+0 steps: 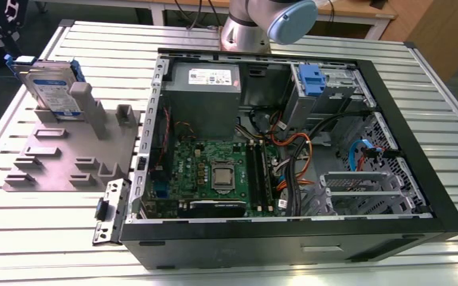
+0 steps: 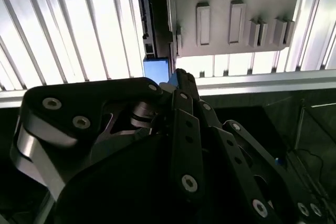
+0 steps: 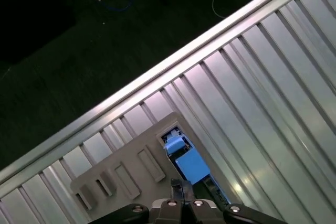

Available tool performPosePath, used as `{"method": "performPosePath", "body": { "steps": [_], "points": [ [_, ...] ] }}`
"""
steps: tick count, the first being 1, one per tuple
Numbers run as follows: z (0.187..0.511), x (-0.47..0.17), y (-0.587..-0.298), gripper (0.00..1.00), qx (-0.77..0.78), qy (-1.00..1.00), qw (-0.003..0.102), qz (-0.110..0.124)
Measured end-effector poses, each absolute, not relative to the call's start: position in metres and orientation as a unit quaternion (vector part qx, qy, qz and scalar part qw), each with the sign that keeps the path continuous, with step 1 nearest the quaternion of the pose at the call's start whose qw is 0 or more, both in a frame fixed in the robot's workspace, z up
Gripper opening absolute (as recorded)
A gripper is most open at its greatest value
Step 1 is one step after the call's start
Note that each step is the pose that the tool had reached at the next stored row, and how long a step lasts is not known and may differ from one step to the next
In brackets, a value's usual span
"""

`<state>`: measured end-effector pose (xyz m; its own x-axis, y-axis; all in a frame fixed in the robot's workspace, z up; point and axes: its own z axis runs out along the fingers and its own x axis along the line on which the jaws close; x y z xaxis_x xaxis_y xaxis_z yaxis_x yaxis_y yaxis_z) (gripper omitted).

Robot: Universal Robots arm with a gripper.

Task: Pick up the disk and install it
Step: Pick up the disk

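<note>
The disk point(image 1: 50, 84), a silver drive with a white-and-blue label and a blue carrier frame, stands on edge in a grey slotted fixture point(image 1: 62, 156) at the exterior view's left. In the first wrist view my gripper point(image 3: 180, 186) hangs above the disk's blue carrier point(image 3: 188, 162), apart from it. Its fingertips point(image 3: 184, 187) are close together with nothing between them. In the second wrist view the gripper point(image 2: 178, 75) sits just beside the blue carrier end point(image 2: 156, 70), and the disk's dark edge point(image 2: 153, 19) runs along the fixture point(image 2: 236, 9).
An open computer case point(image 1: 420, 179) lies on the ribbed metal table point(image 1: 46, 238), with a motherboard point(image 1: 213, 173), a grey power supply box point(image 1: 203, 95), loose cables point(image 1: 300, 149) and a metal drive cage with a blue tab point(image 1: 312, 79). The arm's base point(image 1: 249, 30) rises behind the case.
</note>
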<state>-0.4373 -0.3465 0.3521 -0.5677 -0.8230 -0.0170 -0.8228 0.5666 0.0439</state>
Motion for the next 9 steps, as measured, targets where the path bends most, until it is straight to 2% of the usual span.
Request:
{"method": "performPosePath", "body": {
  "steps": [9],
  "points": [
    [0.3521, -0.4373, -0.3465, 0.11, 0.495, -0.868, 0.004, -0.023]
  ]
}}
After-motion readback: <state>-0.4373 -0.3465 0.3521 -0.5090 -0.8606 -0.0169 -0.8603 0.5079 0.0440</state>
